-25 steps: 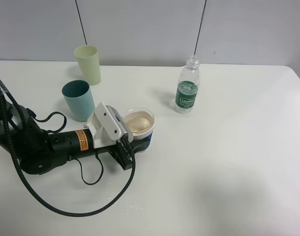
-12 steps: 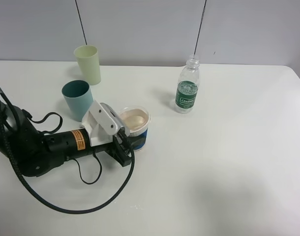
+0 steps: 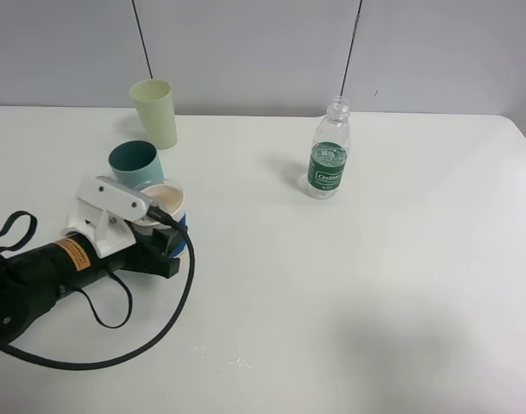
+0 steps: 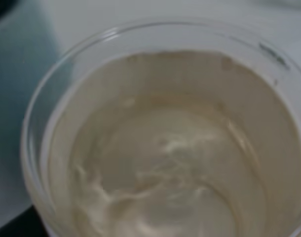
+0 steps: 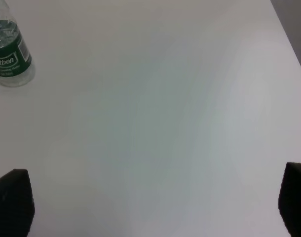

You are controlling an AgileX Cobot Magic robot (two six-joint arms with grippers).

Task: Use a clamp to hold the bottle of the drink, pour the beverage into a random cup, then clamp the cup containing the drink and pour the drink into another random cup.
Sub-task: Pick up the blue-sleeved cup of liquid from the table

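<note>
My left gripper [image 3: 165,240] is shut on a white cup with a blue band [image 3: 165,203] and holds it upright right beside the teal cup [image 3: 130,159]. The left wrist view looks down into the held cup [image 4: 165,148], whose pale inside shows rippling liquid; the teal cup [image 4: 15,94] is at its side. A light green cup [image 3: 154,112] stands at the back left. The clear bottle with a green label [image 3: 329,159] stands uncapped at the back right and also shows in the right wrist view [image 5: 10,57]. My right gripper [image 5: 153,202] is open and empty over bare table.
The white table [image 3: 375,285] runs wide to the right and front. A black cable [image 3: 116,354] loops on the table by the left arm. Two thin rods hang down at the back wall.
My left gripper has carried the white cup to the left and back, from the table's middle to right beside the teal cup. The bottle and the other cups have not moved.
</note>
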